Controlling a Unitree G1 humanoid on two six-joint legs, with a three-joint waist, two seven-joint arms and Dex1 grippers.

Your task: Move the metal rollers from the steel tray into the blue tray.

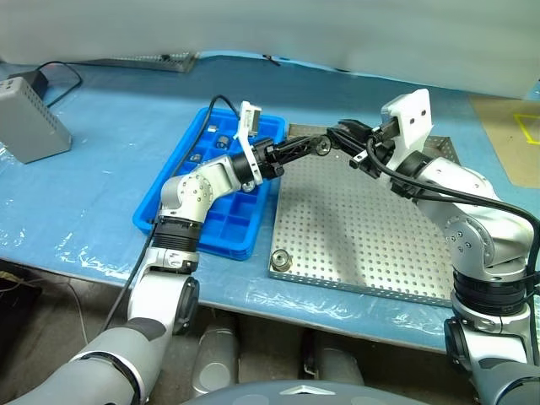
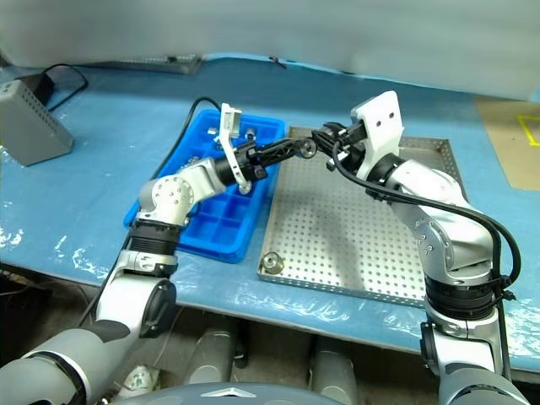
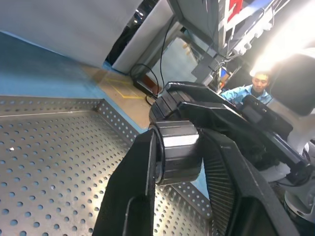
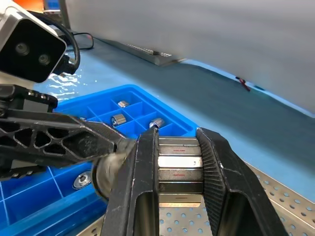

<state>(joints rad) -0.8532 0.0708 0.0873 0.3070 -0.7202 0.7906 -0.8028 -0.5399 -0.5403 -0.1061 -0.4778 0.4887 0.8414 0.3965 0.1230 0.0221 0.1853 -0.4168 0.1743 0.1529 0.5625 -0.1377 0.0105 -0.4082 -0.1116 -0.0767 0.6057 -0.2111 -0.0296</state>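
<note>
1. The tabletop (image 1: pixel 110 202) is covered with a blue sheet and carries both trays side by side.
2. The steel tray (image 1: pixel 363 245) lies at the right part of the tabletop. Its perforated floor is almost bare.
3. The blue tray (image 1: pixel 228 228) lies just beside the left wall of the steel tray.
4. A grey box (image 1: pixel 29 122) stands near the far left edge of the tabletop, well apart from the trays.
5. The right gripper (image 1: pixel 344 135) hangs above the far left corner of the steel tray and points toward the blue tray. It is closed on the held roller (image 3: pixel 179 157).
6. The left gripper (image 1: pixel 319 145) reaches over from above the blue tray and meets the right one. In the left wrist view we see its two fingers closed around the same held roller, so both grippers grip it in the air.
7. One loose roller (image 1: pixel 279 258) lies in the near left corner of the steel tray.
8. Several stored rollers (image 4: pixel 118 119) already sit in the far compartments of the blue tray, one in each compartment.
</note>
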